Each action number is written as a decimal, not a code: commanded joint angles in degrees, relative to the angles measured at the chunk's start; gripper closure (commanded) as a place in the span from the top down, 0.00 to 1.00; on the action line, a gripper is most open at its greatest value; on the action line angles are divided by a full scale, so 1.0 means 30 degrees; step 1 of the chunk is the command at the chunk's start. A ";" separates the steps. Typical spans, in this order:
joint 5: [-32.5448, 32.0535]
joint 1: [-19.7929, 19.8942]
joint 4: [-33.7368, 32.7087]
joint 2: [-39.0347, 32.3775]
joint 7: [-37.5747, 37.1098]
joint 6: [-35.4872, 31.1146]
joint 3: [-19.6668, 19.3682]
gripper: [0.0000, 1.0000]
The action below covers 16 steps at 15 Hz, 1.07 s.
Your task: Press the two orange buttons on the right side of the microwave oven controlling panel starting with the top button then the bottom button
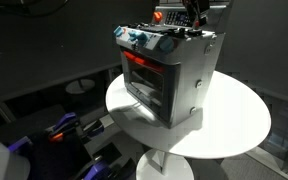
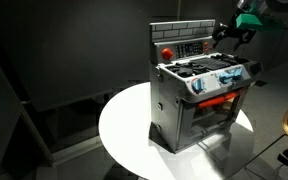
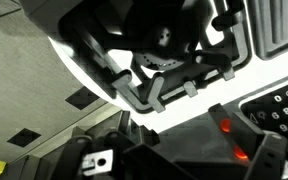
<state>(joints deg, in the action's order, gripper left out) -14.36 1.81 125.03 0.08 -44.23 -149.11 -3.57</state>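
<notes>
A grey toy oven stands on a round white table. Its upright control panel rises at the back of the top. In the wrist view two glowing orange buttons show close together, one and one beside it. My gripper hovers at the panel end of the oven's top. In the wrist view its dark fingers frame the buttons, apart from each other and empty. I cannot tell whether a finger touches a button.
A red knob sits on the panel's other end. Blue knobs line the oven's front edge above a red-lit door. Dark floor and clutter surround the table.
</notes>
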 commanded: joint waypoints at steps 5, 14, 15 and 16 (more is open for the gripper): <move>-0.0199 0.0394 0.0510 0.0529 0.0082 -0.0140 0.0149 1.00; -0.0541 0.0391 -0.0071 -0.0435 -0.0475 -0.0734 0.0067 1.00; -0.0516 0.0368 -0.0178 -0.0599 -0.0508 -0.0850 0.0035 1.00; -0.0496 0.0341 -0.0258 -0.0756 -0.0537 -0.1003 0.0000 1.00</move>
<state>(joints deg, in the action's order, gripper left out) -15.16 2.50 126.11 -0.31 -44.74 -150.92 -3.52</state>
